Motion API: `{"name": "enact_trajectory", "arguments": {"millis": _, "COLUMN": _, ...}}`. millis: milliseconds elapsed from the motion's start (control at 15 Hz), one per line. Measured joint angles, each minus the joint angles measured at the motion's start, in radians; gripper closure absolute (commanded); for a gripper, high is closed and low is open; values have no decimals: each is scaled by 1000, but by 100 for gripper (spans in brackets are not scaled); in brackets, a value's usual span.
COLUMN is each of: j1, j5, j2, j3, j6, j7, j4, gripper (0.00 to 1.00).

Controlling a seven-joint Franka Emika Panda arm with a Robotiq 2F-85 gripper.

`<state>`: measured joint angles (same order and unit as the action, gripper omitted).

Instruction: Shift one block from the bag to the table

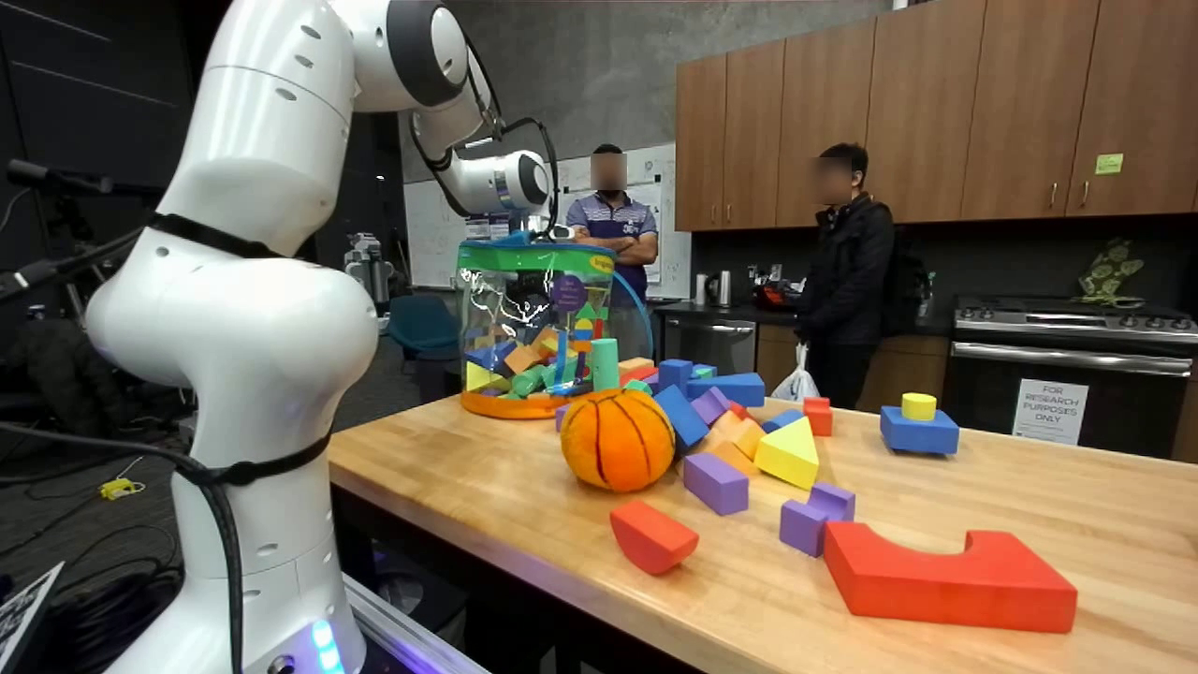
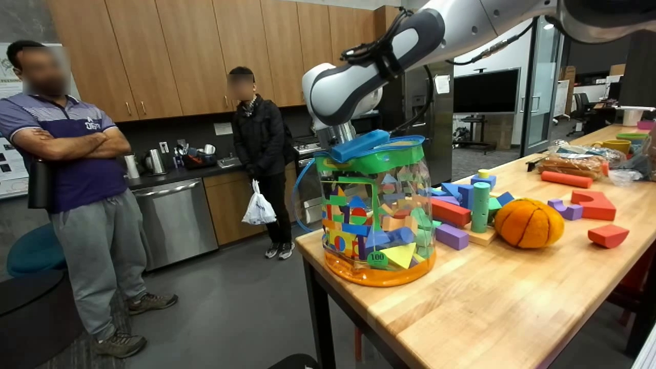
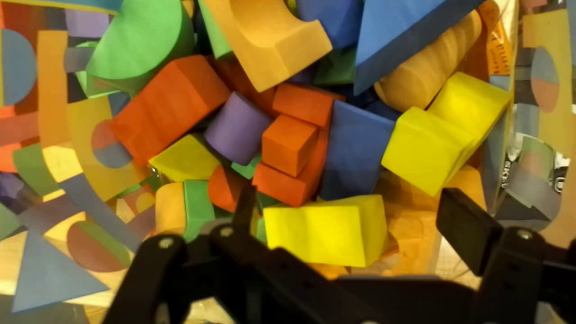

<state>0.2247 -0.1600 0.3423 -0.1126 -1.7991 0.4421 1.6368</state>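
Wood-grained table point(image 2: 471, 307) beneath clear plastic bag point(image 2: 376, 215).

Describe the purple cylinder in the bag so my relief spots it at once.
Start at the clear bag on the table and look in through the wrist view. Just up and left of that picture's centre, the purple cylinder lies between a large red block and a small orange-red cube. Its purple colour and rounded side set it apart from both.
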Motion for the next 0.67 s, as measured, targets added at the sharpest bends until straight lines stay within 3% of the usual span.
{"name": "enact_trajectory", "arguments": {"millis": 667, "j1": -1, "j5": 3, "j2": 58, "j3": 24, "j6": 10, "j7": 2, "j4": -14, "gripper": 0}}
